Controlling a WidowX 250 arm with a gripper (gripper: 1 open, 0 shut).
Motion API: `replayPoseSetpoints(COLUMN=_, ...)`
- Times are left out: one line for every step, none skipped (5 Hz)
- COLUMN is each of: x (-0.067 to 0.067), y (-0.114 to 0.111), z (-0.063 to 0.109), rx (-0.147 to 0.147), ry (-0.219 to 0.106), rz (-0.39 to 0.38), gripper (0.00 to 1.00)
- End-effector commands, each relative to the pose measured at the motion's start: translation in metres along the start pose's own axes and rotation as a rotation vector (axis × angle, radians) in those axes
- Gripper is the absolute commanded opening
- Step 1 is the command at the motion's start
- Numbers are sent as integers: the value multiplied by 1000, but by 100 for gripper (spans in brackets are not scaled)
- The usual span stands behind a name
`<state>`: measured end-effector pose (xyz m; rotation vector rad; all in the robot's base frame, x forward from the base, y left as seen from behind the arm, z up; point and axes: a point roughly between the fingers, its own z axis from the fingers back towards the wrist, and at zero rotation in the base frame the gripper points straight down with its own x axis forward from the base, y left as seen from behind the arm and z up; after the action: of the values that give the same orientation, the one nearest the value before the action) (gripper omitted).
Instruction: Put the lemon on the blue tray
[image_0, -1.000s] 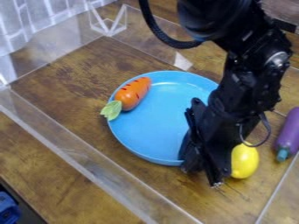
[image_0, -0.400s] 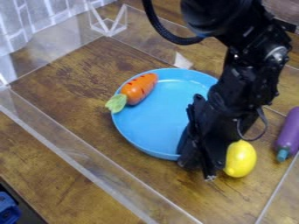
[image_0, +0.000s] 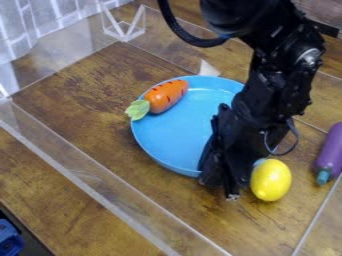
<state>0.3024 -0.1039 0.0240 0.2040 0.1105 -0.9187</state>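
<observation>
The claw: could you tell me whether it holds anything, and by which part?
Nothing is held: the claw is shut, and the lemon lies beside it on the table.

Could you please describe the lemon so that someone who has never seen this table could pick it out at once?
Find the big round blue tray in the middle of the wooden table. Just off its near right rim, beside the black arm's fingers, lies the lemon. It is a small glossy yellow oval, unlike the orange carrot on the tray and the purple eggplant further right.
</observation>
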Motion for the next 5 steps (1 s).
replayPoseSetpoints(x=10, y=-3, z=16, rx=17, ry=-25, rz=-41, gripper=0)
replayPoseSetpoints(x=2, y=-6, z=13, rx=24, ry=-25, rz=-81, gripper=0)
replayPoseSetpoints(x=-6, y=-9, z=10, rx=30, ry=-25, rz=-122, gripper=0)
replayPoseSetpoints(x=-10, y=-5, z=6, rx=39, ry=-26, rz=-166, gripper=0)
replayPoseSetpoints(x=-13, y=0, z=2, rx=47, ry=-26, rz=-210, gripper=0)
